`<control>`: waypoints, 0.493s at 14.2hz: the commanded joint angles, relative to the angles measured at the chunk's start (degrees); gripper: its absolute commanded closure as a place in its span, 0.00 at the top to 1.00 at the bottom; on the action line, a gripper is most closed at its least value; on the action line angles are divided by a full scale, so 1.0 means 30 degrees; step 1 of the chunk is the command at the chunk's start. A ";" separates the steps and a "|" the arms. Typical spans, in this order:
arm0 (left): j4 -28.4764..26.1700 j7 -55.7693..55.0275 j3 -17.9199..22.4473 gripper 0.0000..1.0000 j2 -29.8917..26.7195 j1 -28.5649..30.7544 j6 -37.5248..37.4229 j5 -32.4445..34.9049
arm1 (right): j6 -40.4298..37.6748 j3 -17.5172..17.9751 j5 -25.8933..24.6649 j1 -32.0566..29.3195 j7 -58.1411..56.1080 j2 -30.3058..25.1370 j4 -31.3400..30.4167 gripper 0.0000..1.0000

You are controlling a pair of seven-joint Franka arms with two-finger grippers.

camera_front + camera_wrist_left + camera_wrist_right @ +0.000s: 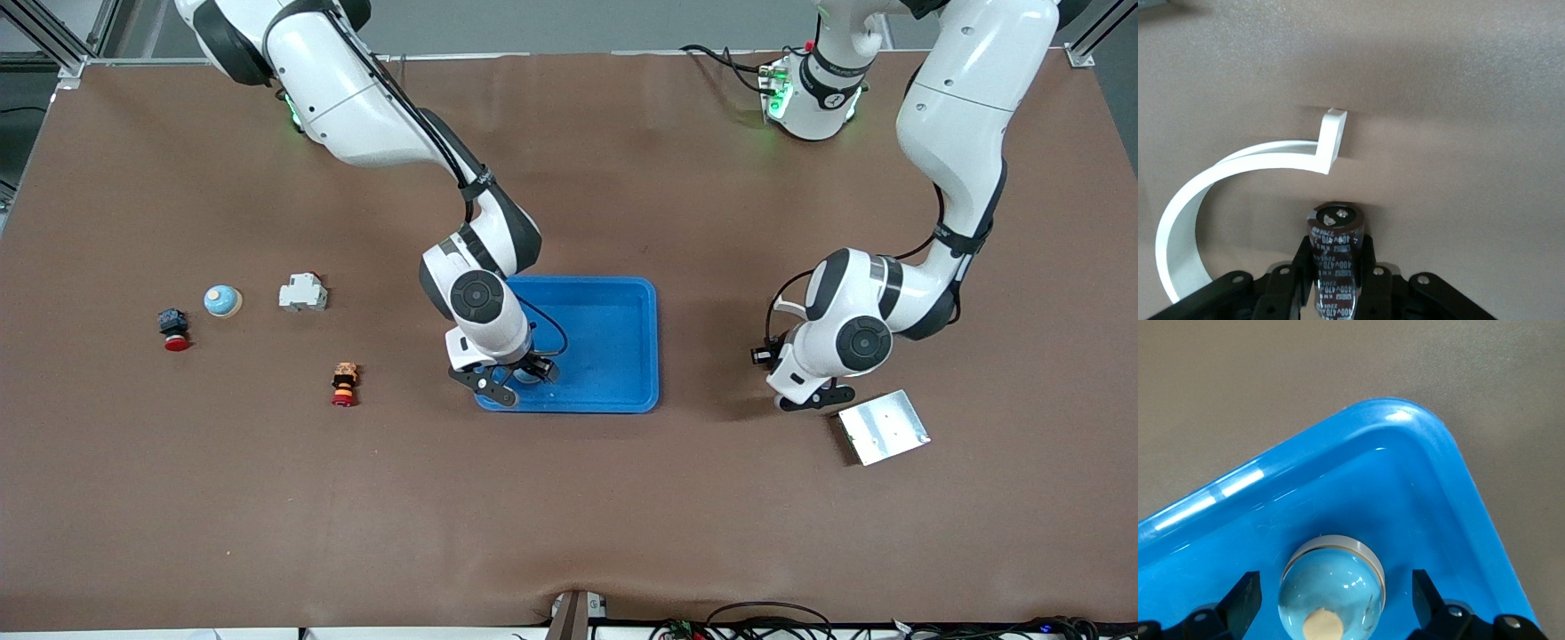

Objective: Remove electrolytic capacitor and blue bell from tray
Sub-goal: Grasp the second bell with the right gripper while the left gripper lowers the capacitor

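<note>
A light-blue bell (1331,587) with a cream knob sits in the blue tray (622,356), in the corner nearer the front camera at the right arm's end; the tray's rim also shows in the right wrist view (1405,420). My right gripper (516,380) is open over that corner. In the right wrist view (1333,597) its fingers stand apart on either side of the bell without touching it. My left gripper (813,400) hangs low over the table between the tray and a silver plate (883,427). In the left wrist view (1336,263) it is shut on a dark cylindrical capacitor (1336,247).
A second blue bell (221,300), a white module (303,292), a red-capped switch (174,329) and an orange-and-red button (344,383) lie toward the right arm's end. A white curved strip (1238,173) shows near the capacitor.
</note>
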 commanded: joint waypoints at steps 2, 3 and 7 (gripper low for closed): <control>0.0101 -0.0182 -0.0007 0.14 0.0139 -0.0098 0.0205 0.0581 | 0.0194 -0.0235 -0.0256 0.0344 0.0526 0.0446 0.0493 1.00; 0.0101 -0.0182 -0.0007 0.15 0.0139 -0.0098 0.0205 0.0581 | 0.0194 -0.0235 -0.0256 0.0344 0.0526 0.0446 0.0493 1.00; 0.0130 -0.0182 -0.0007 0.42 0.0139 -0.0127 0.0205 0.0581 | 0.0194 -0.0235 -0.0256 0.0373 0.0526 0.0446 0.0493 1.00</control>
